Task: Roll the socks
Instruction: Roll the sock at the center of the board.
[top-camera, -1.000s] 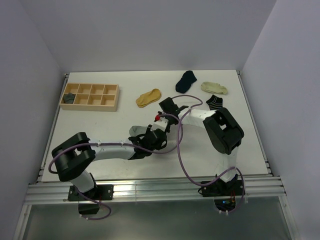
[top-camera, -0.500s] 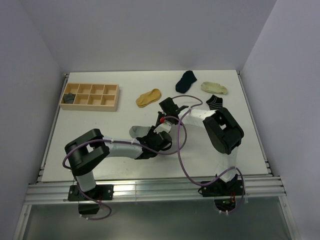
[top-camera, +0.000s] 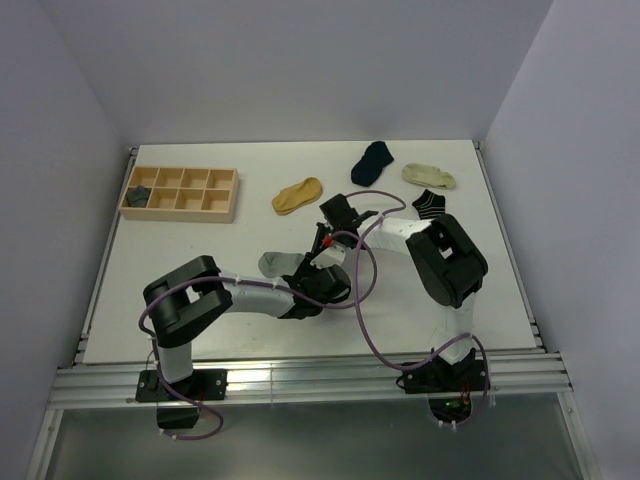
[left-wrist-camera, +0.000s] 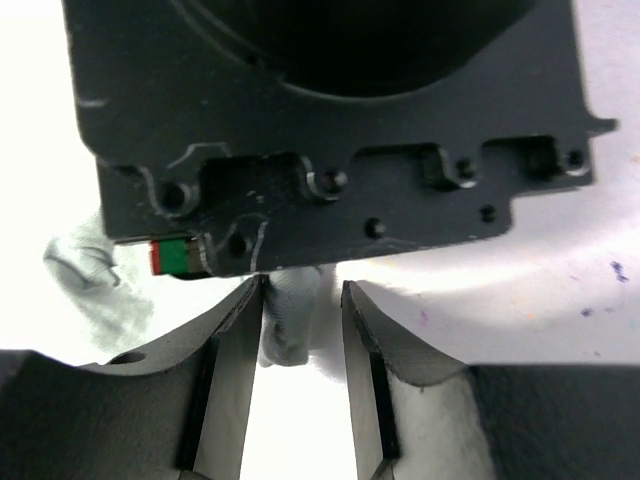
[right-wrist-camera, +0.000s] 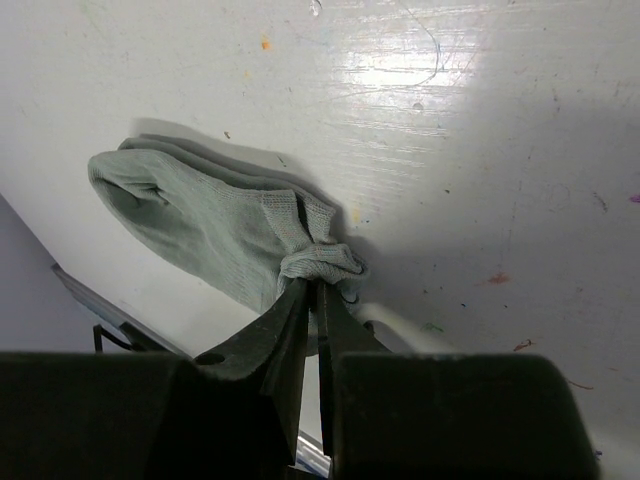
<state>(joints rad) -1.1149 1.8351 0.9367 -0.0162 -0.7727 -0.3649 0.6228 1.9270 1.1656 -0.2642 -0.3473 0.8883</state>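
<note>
top external view, from the left: a shallow wooden tray (top-camera: 180, 193) divided into small square compartments sits at the far left of the white desk (top-camera: 200, 260). a bundled dark grey sock (top-camera: 138, 196) fills its near-left compartment.

toward the middle, the left arm reaches across the desk. its left tool (left-wrist-camera: 302, 290) meets a soft light grey ankle sock (top-camera: 275, 263), which lies flat on the desk near the centre. in the left wrist view the two fingers (left-wrist-camera: 235, 370) stand parted. a small fold of that sock (left-wrist-camera: 288, 320) sits between them against one finger, not pinched from both sides, so this tool is released. the black body of the other arm's tool fills the upper part of that view, close in front.

beyond the light grey sock, well apart from it, lies a flat mustard-yellow ankle sock (top-camera: 297, 195).

the right tool (right-wrist-camera: 318, 300) comes in from the right and is clenched on the bunched end of the light grey ankle sock (right-wrist-camera: 215, 225). the right wrist view shows the fabric gathered into a knot at the fingertips while the rest of the sock trails away flat on the desk.

farther right, near the far edge, are a navy sock (top-camera: 373, 161) and a cream sock (top-camera: 429, 176). a black-and-white striped sock (top-camera: 430, 205) lies just nearer than the cream one.
</note>
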